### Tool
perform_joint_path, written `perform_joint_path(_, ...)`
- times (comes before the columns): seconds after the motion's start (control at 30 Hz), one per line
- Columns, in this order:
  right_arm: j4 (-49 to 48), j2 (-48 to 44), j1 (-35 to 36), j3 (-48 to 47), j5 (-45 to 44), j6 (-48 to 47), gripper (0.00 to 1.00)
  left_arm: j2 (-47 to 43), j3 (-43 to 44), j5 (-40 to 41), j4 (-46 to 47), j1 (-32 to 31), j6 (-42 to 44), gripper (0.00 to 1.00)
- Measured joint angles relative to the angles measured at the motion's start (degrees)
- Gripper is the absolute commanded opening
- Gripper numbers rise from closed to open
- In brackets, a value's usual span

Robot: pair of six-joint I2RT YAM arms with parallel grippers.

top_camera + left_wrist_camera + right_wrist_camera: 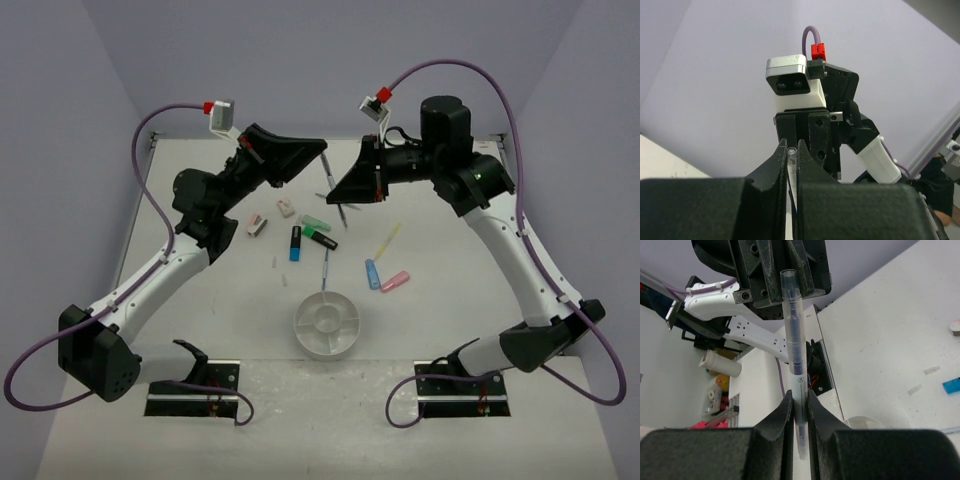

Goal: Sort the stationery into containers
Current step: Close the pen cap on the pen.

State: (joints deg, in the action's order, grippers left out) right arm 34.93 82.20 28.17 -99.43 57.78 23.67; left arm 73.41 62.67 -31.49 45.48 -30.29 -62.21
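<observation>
A thin clear-grey pen (pixel 331 182) with a dark refill is held in the air over the far side of the table, between my two grippers. My left gripper (pixel 317 151) is shut on its upper end, which shows between the fingers in the left wrist view (pixel 791 150). My right gripper (pixel 341 197) is shut on its lower part (pixel 799 390). The pen (pixel 793 335) runs up to the left gripper (pixel 785 270). The round white divided dish (pixel 326 325) sits near the front middle; its rim shows in the right wrist view (pixel 860 421).
On the table lie two erasers (pixel 257 226) (pixel 286 208), a green highlighter (pixel 315 222), a black highlighter (pixel 322 239), a blue highlighter (pixel 295 243), a grey pen (pixel 325 268), a yellow pen (pixel 388 240), another blue highlighter (pixel 372 273) and a pink highlighter (pixel 395 281).
</observation>
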Motion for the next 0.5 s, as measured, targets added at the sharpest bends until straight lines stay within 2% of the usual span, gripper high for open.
perform_joint_path(0.33, 6.73, 8.31, 0.45, -15.28, 0.62, 1.72, 0.00, -4.76, -3.82, 11.71, 0.18, -1.45, 2.42, 0.00)
perform_joint_path(0.43, 5.65, 8.61, 0.52, -15.12, 2.18, 2.41, 0.00, -5.71, -3.02, 11.88, -2.33, -1.97, 4.31, 0.00)
perform_joint_path(0.5, 4.04, 8.09, 1.07, -13.21, 2.50, 1.65, 0.00, -5.52, 0.15, 10.75, -7.60, -2.50, 7.91, 0.00)
